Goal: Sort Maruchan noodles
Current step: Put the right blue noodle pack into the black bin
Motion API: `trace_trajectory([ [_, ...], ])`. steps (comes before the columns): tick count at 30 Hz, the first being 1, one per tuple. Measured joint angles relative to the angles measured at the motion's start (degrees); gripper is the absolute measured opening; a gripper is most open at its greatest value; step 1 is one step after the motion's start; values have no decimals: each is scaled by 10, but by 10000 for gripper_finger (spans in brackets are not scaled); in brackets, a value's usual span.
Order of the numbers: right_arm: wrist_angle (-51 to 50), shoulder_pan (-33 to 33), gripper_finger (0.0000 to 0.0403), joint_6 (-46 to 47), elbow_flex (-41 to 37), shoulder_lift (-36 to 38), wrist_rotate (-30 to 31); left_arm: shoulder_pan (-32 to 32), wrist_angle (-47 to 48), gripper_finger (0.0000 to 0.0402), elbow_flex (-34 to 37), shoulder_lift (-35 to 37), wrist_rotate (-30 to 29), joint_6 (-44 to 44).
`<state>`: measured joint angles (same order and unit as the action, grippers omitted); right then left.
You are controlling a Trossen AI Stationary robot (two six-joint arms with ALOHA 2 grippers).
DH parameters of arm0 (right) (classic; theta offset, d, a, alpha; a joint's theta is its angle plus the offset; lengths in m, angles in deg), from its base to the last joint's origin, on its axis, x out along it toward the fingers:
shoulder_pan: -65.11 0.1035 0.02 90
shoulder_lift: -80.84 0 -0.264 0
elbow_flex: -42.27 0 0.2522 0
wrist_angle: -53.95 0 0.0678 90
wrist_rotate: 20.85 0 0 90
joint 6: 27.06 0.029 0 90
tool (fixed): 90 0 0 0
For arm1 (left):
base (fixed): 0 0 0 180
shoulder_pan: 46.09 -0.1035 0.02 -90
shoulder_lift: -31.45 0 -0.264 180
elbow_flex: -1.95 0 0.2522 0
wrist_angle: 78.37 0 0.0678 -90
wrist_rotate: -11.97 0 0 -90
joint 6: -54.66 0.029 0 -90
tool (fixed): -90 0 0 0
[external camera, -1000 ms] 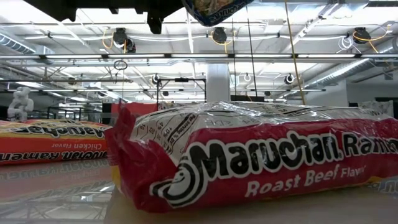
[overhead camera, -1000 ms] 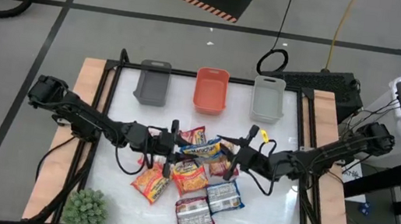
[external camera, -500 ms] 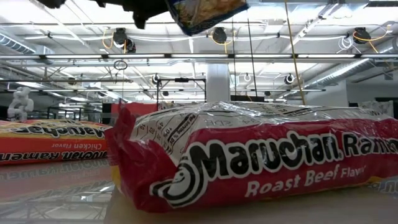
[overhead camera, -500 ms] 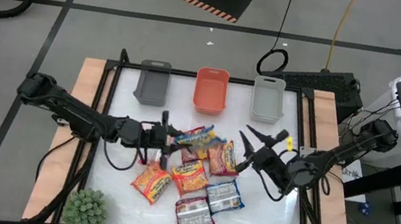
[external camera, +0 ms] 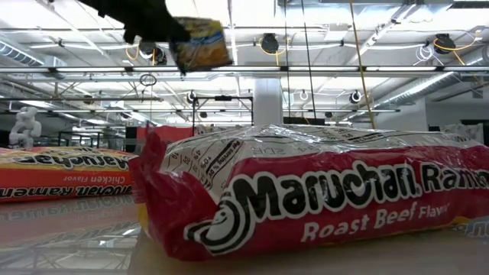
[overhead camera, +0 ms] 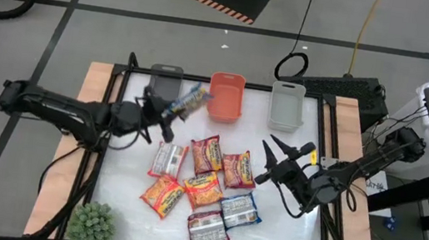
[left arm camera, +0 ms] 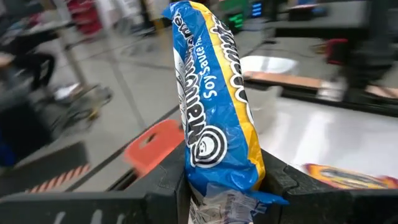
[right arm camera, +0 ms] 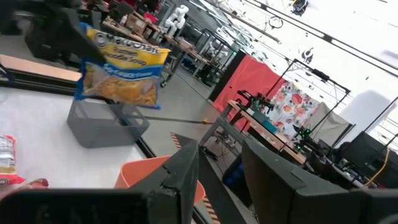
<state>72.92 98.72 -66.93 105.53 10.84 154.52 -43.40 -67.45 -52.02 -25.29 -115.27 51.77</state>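
Patience pays: the left gripper (overhead camera: pixel 167 109), clamped on the blue-yellow packet (overhead camera: pixel 189 100), should centre it over a bin before letting go, probably the dark grey bin (overhead camera: pixel 165 78) at its twelve o'clock. Its arm reaches in high from nine o'clock. Right gripper (overhead camera: pixel 276 158) hovers open-fingered at three o'clock of the packet pile (overhead camera: pixel 203 187).

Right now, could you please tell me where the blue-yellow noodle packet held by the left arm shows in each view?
High view: blue-yellow packet in the left tool, between the dark grey bin and the orange bin.
Low view: top, left of centre.
Left wrist view: centre, upright between the fingers.
Right wrist view: upper left, above the dark grey bin.
Shared landmark: the orange bin.
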Motion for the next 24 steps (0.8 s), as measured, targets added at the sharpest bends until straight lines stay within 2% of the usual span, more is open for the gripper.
trace_trajectory([
  [11, -3, 0, 121, 24, 0, 0, -2, -106, 148, 114, 0, 24, -45, -169],
  [15, -20, 0, 121, 52, 0, 0, -34, -135, 155, 114, 17, 23, -100, -216],
  [21, -55, 0, 121, 72, 0, -1, -76, -170, 151, 124, 69, 23, -109, -294],
  [24, -67, 0, 121, 89, 0, -1, -77, -182, 122, 130, 105, 23, -126, -343],
])
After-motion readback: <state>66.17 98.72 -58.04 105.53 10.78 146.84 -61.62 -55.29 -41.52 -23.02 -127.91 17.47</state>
